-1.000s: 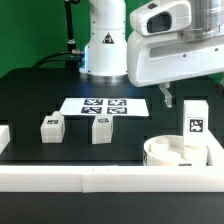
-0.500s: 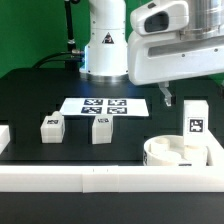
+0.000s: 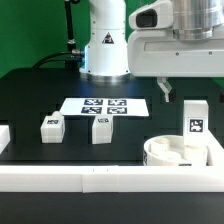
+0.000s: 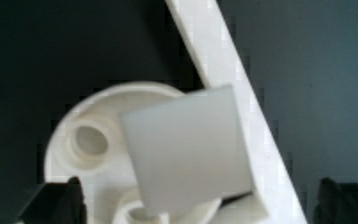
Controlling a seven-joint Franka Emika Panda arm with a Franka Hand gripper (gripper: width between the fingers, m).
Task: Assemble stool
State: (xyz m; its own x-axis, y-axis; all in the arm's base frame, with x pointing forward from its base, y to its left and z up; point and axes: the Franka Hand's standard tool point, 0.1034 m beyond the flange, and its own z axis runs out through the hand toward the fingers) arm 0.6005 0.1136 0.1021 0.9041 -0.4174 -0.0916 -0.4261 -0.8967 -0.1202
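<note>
- The fingers (image 3: pixel 165 92) are seen fully spread at the upper right of the exterior frame; nothing is held.
- The round seat (image 3: pixel 168 153) is placed at the lower right, behind the border rail (image 3: pixel 90 178).
- A first leg (image 3: pixel 196 118) is stood upright on it; a second leg (image 3: pixel 52 128) and a third leg (image 3: pixel 101 129) are set on the counter (image 3: pixel 30 100), left of centre.

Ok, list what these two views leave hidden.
- Seat disc: exterior view, front hidden behind the border rail; wrist view, a leg covers part, so holes cannot be counted.
- Hand: wrist view, cut by the edge, only dark fingertips show; exterior view, cut by the right edge.
- Tags on the two loose legs: exterior view, too small to read.
</note>
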